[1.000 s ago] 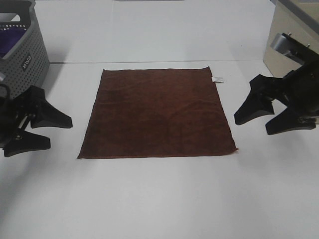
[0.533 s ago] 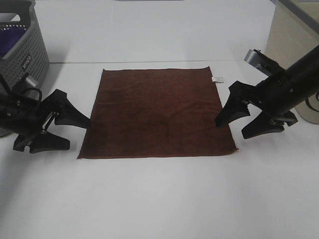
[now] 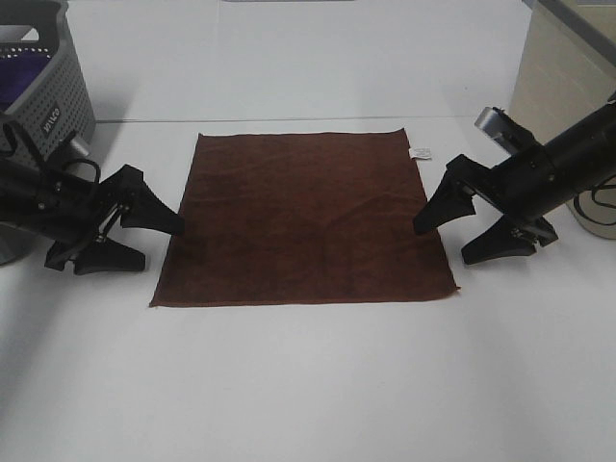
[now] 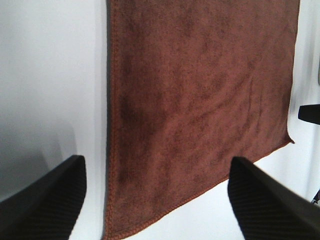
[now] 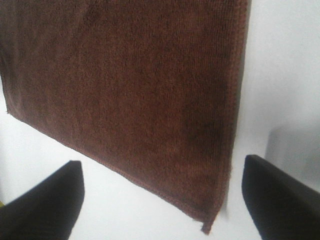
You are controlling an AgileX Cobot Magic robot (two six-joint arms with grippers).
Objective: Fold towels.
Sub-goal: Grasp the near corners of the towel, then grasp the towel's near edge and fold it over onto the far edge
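Note:
The dark reddish-brown towel [image 3: 306, 217] lies flat and unfolded on the white table, with a small white tag [image 3: 421, 153] at its far right corner. My left gripper [image 3: 154, 239] is open, its fingertips at the towel's left edge near the front. My right gripper [image 3: 445, 238] is open at the towel's right edge near the front. The left wrist view shows the towel [image 4: 200, 100] between its two open fingers [image 4: 45, 200]. The right wrist view shows the towel [image 5: 125, 85] and its front right corner between open fingers [image 5: 285, 195].
A grey plastic basket [image 3: 48, 115] with a purple cloth [image 3: 19, 82] inside stands at the back left, just behind my left arm. A beige box [image 3: 563, 87] stands at the back right. White table [image 3: 308, 385] spreads in front of the towel.
Both grippers have moved inward from the table's sides to the towel's left and right edges. The towel has not moved.

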